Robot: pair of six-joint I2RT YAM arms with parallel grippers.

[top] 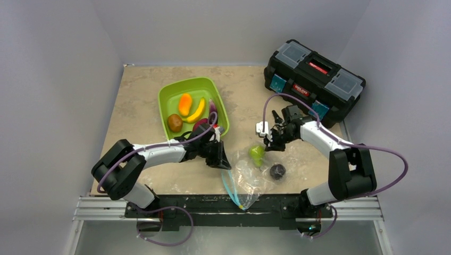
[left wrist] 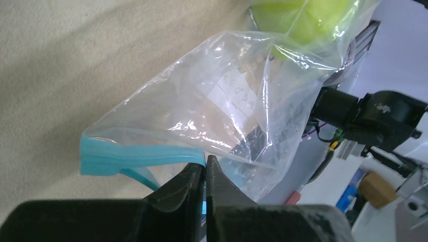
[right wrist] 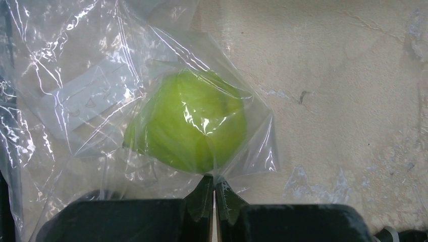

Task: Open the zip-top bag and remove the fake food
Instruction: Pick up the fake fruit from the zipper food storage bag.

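Top external view: holding the zip-top bag (top: 248,178) near the front edge of the table (top: 138,90). Pinching its teal zipper strip (left wrist: 126,159), seemingly, with the left gripper (left wrist: 205,171); nipping film just beside the green pear (right wrist: 194,121) inside with the right gripper (right wrist: 214,187).

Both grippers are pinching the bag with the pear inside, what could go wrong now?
1. The right gripper holds only a thin fold of bag beside the pear; the film could slip free when pulled.
2. The left gripper pinches at the zipper; if it caught both sides, the mouth may not open further.
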